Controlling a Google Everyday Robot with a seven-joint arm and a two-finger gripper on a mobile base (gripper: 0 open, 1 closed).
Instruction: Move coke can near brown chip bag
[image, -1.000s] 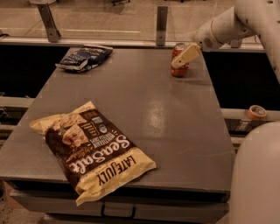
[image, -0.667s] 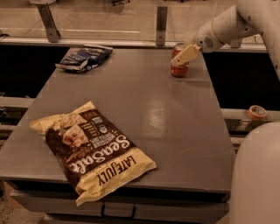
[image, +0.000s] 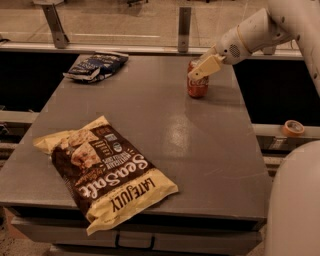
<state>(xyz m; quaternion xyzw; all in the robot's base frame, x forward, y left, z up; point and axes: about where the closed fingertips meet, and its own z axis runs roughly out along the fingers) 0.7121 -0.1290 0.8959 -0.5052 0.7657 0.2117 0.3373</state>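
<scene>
Gripper (image: 199, 70) over the far right part of the table (image: 210, 150), clamped on the upper part of the coke can (image: 198, 88). One cream finger (image: 206, 66) slanting across the can's front, the other hidden behind it. White arm (image: 252, 34) reaching in from the upper right corner.

Coke can upright, red side showing below the finger, close to the table's far edge and right side. Base at or just above the grey surface; cannot tell which.

Set against the view of a second ago: can and gripper shifted together, a little to the left and a little toward the near edge, so slightly in the direction of the brown chip bag (image: 107, 172). Jaws now closed on the can, open before; slant of the finger changed. Still well apart from that bag, with a wide stretch of bare grey top between.

Brown chip bag flat on the near left part of the table, unmoved. Dark brown and cream-yellow, "Sea Salt" and "Late July" printed at a diagonal, chip pictures toward its far end, nearest corner hanging past the front edge.

Smaller dark blue bag (image: 97, 66) at the far left corner, crumpled, likewise unmoved. Roll of tape (image: 293, 128) on the ledge to the right of the table, same place as before. Rounded white part of the robot's body (image: 295, 205) filling the lower right corner.
</scene>
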